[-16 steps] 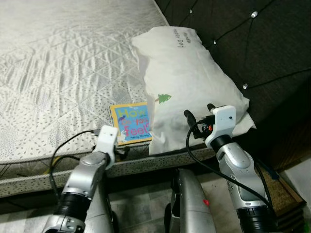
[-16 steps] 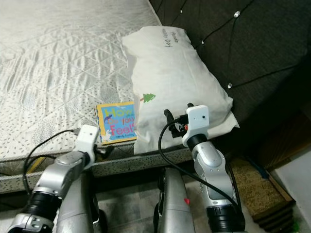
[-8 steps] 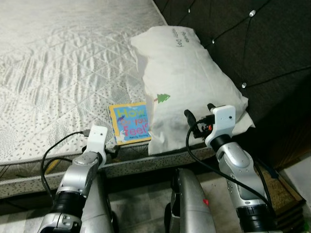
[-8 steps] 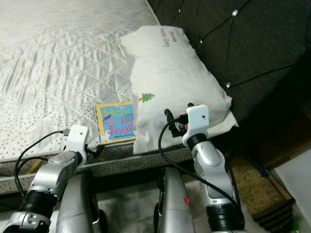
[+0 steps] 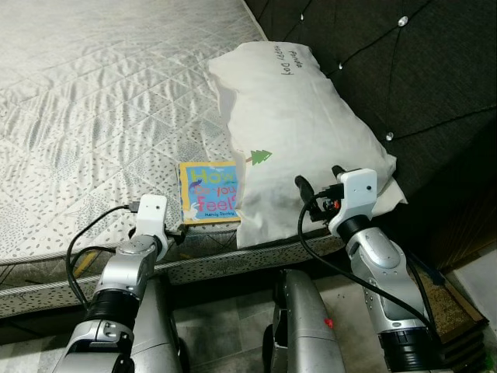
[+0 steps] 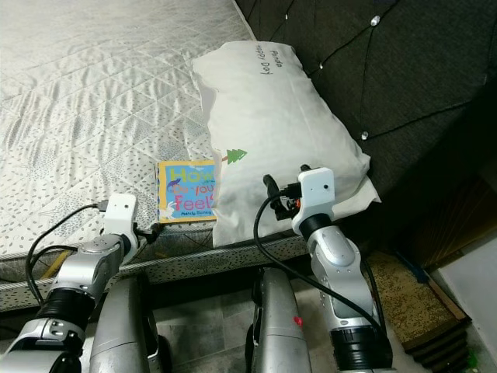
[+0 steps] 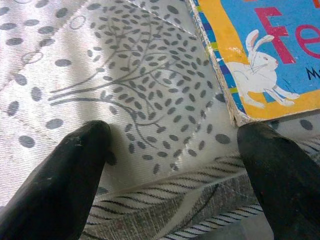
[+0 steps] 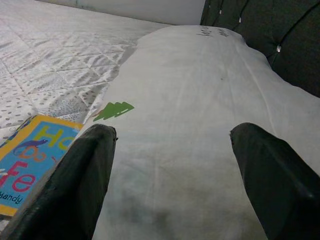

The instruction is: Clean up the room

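A picture book (image 5: 210, 193) with a blue cover and yellow border lies flat near the mattress's front edge, its right side tucked under a white pillow (image 5: 299, 132). My left gripper (image 7: 175, 165) stands open at the mattress edge, just left of the book's corner (image 7: 240, 117), with nothing between its fingers (image 7: 60, 185). My right gripper (image 5: 318, 179) is open above the pillow's front end, and its fingers (image 8: 75, 180) are spread over the pillow (image 8: 200, 140). The book (image 8: 30, 150) lies off to one side of that gripper.
The grey quilted mattress (image 5: 93, 101) stretches to the left and back. A dark tufted headboard (image 5: 404, 70) rises behind the pillow. Below the bed edge (image 5: 225, 260) is floor, with a brown mat (image 5: 454, 311) at the right.
My left arm has drawn back to the left, then edged forward. The right arm has stayed where it was. The camera has shifted slightly.
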